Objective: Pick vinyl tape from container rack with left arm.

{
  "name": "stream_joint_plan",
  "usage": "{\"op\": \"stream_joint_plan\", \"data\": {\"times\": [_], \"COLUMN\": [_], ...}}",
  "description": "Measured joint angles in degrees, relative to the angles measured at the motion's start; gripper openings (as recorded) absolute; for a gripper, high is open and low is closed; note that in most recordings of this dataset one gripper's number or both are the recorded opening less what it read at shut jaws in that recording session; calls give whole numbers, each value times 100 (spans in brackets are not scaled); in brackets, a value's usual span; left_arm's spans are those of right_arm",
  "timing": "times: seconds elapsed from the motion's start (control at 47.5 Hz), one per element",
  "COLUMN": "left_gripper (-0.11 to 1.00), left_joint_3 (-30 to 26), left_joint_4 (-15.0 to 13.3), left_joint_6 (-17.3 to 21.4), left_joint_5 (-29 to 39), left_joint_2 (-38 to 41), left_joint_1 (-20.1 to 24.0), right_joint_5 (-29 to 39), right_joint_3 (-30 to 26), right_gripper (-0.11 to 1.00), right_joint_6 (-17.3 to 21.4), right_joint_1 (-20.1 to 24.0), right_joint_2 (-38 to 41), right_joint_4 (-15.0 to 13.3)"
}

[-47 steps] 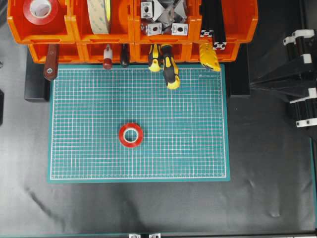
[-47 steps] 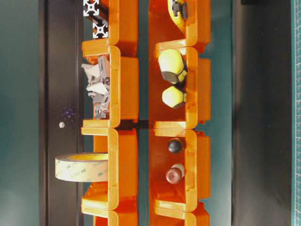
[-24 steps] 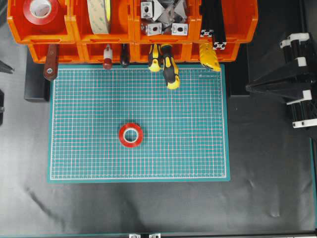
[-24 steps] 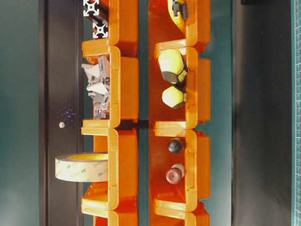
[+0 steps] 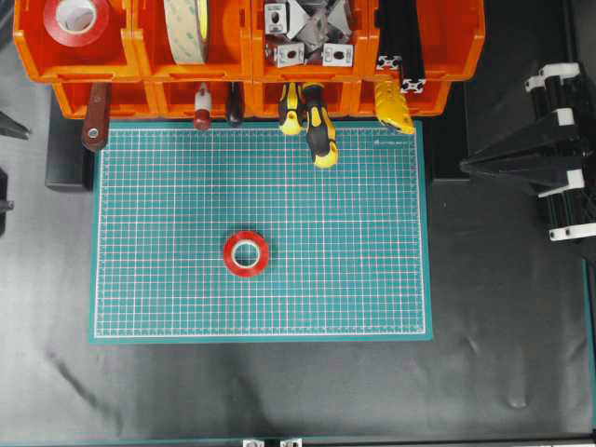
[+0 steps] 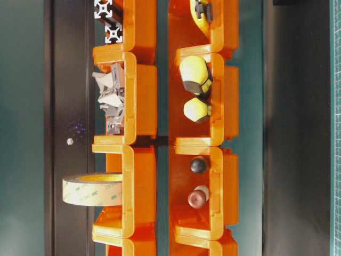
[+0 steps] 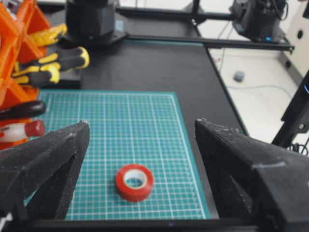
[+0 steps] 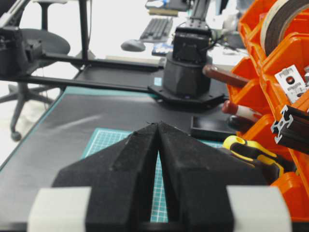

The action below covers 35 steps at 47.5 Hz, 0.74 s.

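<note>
Lying flat on the green mat (image 5: 372, 233), a red tape roll (image 5: 246, 253) sits a little left of centre, well apart from the orange rack (image 5: 251, 60) along the far edge. We see a second red roll (image 5: 76, 19) resting in the rack's far-left upper bin, beside the cream roll (image 5: 187, 28). Our left gripper (image 7: 140, 140) hangs with its fingers (image 7: 48, 159) spread wide and empty, the mat's roll framed between them. Our right gripper (image 8: 159, 126) waits at the right, fingers pressed together on nothing.
</note>
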Motion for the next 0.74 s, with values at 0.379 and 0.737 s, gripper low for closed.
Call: {"op": "stream_joint_plan", "data": {"times": [0.379, 0.737], "left_gripper": [85, 85], "left_joint_3": [26, 229], "left_joint_4": [0, 0], "left_joint_6": [-26, -53], "left_joint_5": [0, 0], "left_joint_2": [-44, -211], "left_joint_1": [44, 62], "right_joint_5": [26, 44], "right_joint_3": [-9, 0], "right_gripper": [0, 0], "right_joint_6": [316, 896], "right_joint_1": [44, 79], "right_joint_2": [9, 9], "right_joint_4": [0, 0]}}
